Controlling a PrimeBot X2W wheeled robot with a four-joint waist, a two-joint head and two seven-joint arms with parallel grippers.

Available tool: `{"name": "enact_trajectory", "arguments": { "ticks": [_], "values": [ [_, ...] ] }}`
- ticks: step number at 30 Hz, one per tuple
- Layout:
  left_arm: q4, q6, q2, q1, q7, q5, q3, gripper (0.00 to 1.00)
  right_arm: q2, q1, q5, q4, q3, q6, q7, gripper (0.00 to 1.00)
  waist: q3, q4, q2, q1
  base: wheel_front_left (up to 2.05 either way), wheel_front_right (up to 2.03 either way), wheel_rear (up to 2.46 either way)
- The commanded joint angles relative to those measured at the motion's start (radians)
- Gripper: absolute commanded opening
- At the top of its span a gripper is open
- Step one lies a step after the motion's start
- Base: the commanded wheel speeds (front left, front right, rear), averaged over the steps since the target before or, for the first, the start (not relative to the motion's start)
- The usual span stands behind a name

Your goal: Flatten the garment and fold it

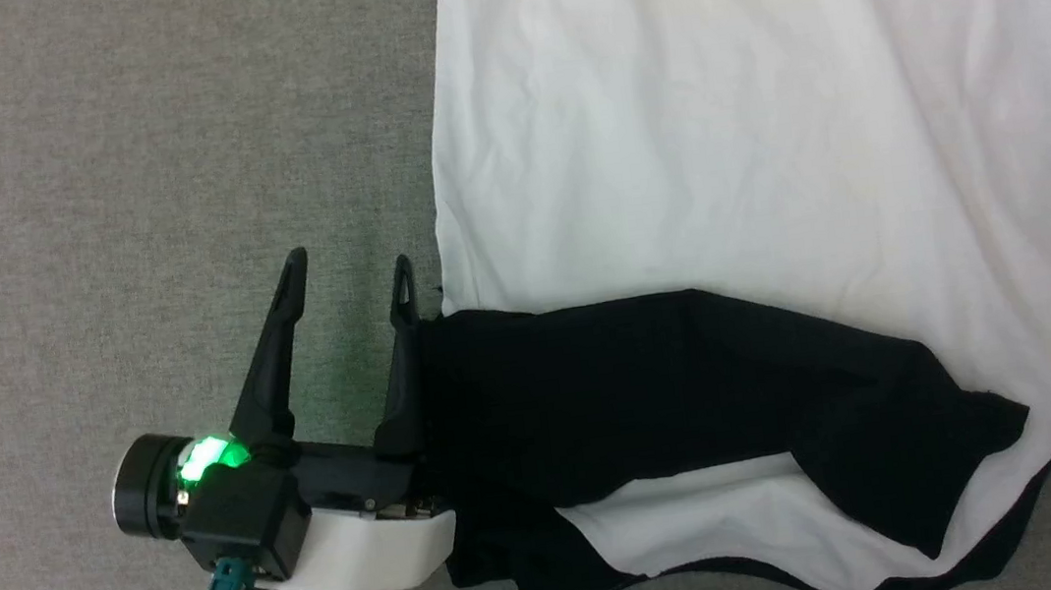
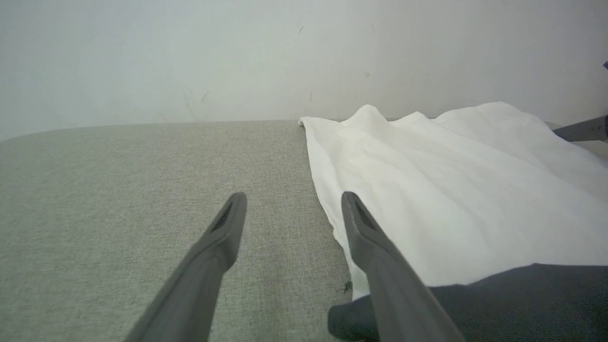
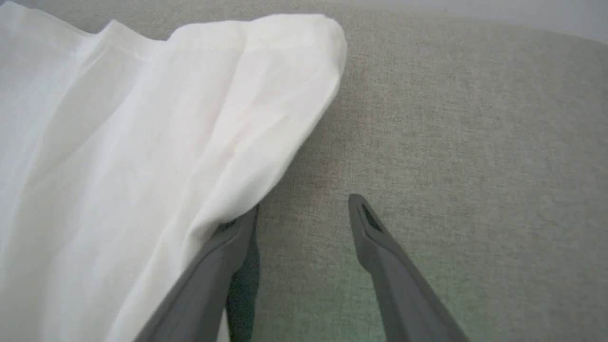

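Observation:
The garment [image 1: 715, 135] lies spread on the grey cloth-covered surface, its white body panel wrinkled. A black sleeve [image 1: 645, 390] is folded across the near part of it. My left gripper [image 1: 348, 261] is open just left of that sleeve, its right finger touching the black edge and nothing between the jaws. In the left wrist view the left gripper [image 2: 293, 197] points along the garment's [image 2: 451, 190] left edge. My right gripper [image 3: 304, 204] is open at the garment's [image 3: 118, 142] other side, and the white edge drapes over its left finger.
Bare grey surface [image 1: 127, 182] stretches to the left of the garment. A pale wall [image 2: 190, 57] rises behind the far edge of the surface. More bare surface [image 3: 475, 142] lies to the right of the right gripper.

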Motion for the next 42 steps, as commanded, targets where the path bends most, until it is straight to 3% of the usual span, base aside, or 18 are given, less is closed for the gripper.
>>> {"name": "enact_trajectory", "arguments": {
  "ticks": [1, 33, 42],
  "values": [
    [0.003, -0.004, -0.005, -0.013, -0.005, -0.002, -0.001, 1.0, -0.005, -0.013, 0.01, -0.01, 0.003, -0.001, 0.01, 1.0, -0.005, -0.003, 0.0, 0.0, 0.0, 0.0, 0.0],
    [0.02, -0.006, -0.011, -0.007, -0.005, -0.007, -0.007, 1.0, -0.01, 0.026, 0.011, -0.034, -0.026, -0.001, 0.007, 1.0, -0.037, 0.003, 0.0, 0.0, 0.0, 0.0, 0.0],
    [0.034, -0.006, -0.011, 0.01, -0.005, -0.005, -0.006, 1.0, 0.024, 0.062, 0.005, -0.071, -0.069, -0.001, -0.157, 1.0, -0.112, -0.004, 0.0, 0.0, 0.0, 0.0, 0.0]
  ]
}}
